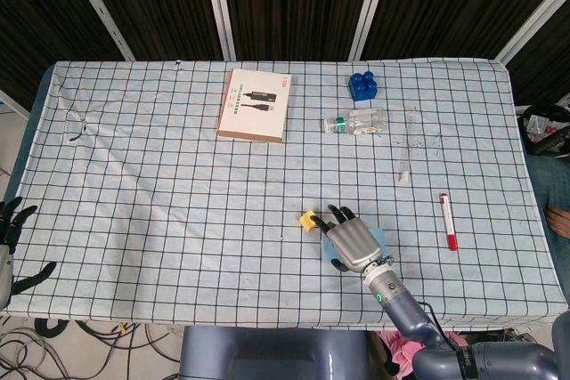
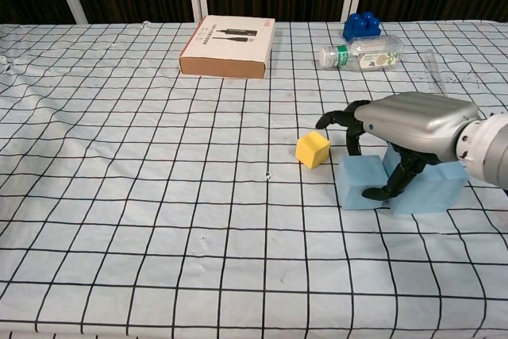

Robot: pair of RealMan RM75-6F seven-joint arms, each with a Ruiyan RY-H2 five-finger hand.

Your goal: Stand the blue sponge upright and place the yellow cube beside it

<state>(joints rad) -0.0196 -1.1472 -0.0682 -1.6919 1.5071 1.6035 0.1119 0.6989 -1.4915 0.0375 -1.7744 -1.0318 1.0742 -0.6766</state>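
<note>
The blue sponge [image 2: 365,182] sits on the tabletop [image 2: 159,196] near the front right, and in the chest view it reads as two pale blue blocks side by side; whether these are two pieces or one folded piece I cannot tell. The right hand [image 2: 405,136] arches over the sponge, with its fingers [image 2: 353,129] curled down over the nearer block's top and a thumb pressed against that block's front face, so the sponge is clamped under the palm. The blocks run side by side across the table, left to right, low rather than tall, so the sponge does not look upright yet. The yellow cube [image 2: 313,149] lies just beside the sponge, to its left and slightly farther back, apart from both sponge and fingertips. The right hand is far nearer to both things; the left hand [image 1: 11,229] hangs off the table's left edge, fingers apart and holding nothing. Sliding the left block right, against the other one, probably comes first.
</note>
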